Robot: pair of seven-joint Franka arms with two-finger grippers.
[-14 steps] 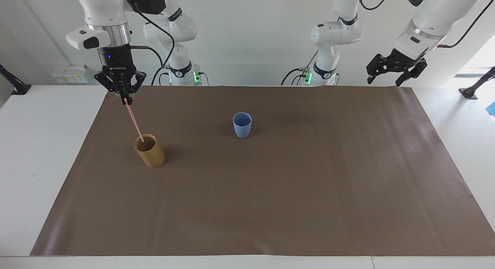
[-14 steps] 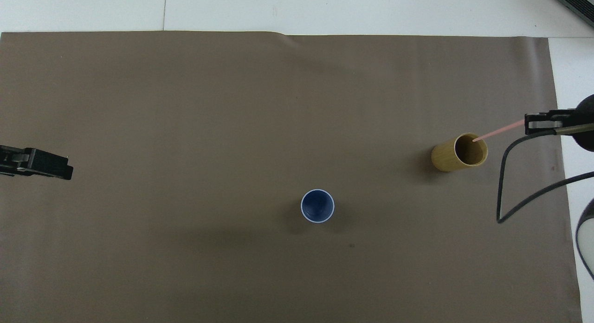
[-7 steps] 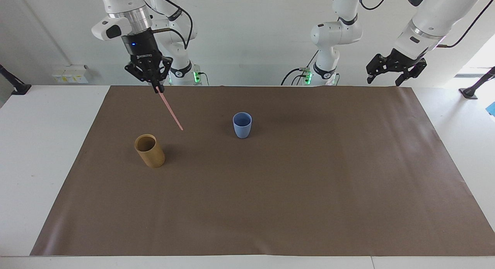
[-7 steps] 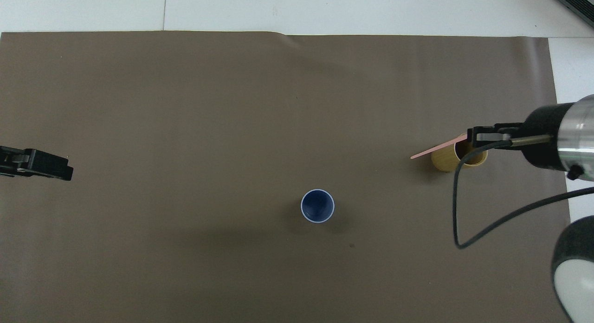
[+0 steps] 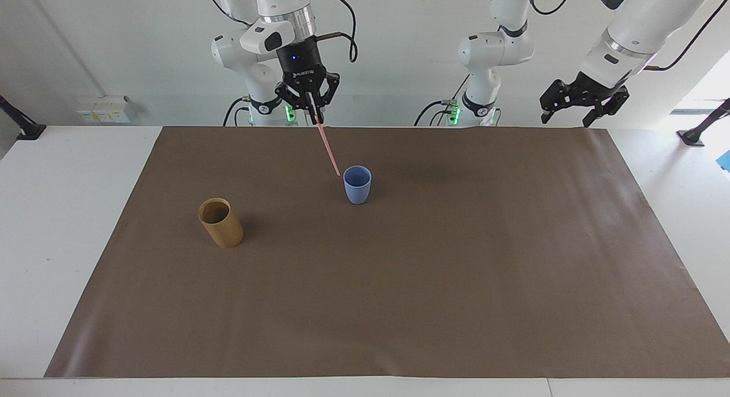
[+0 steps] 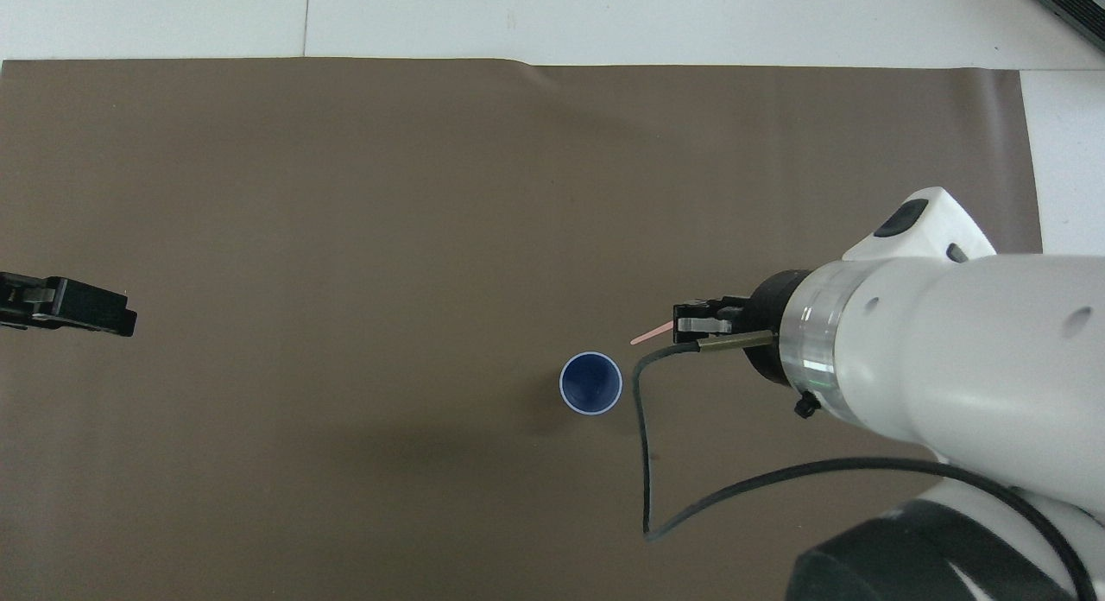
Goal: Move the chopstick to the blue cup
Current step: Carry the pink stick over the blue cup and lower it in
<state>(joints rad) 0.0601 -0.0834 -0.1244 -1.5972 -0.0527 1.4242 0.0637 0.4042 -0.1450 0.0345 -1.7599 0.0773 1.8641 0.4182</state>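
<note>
My right gripper is shut on a pale pink chopstick and holds it tilted in the air. The stick's lower tip hangs close to the rim of the blue cup, on the side toward the right arm's end. In the overhead view the right gripper shows a short length of the chopstick beside the blue cup. The cup stands upright on the brown mat and looks empty. My left gripper waits open and empty, raised over the mat's edge at the left arm's end.
A taller tan-brown cup stands upright toward the right arm's end, farther from the robots than the blue cup; the right arm hides it in the overhead view. The brown mat covers most of the white table.
My right gripper has lifted the chopstick out of the tan-brown cup and carried it across the mat to beside the blue cup. The left arm has not moved.
</note>
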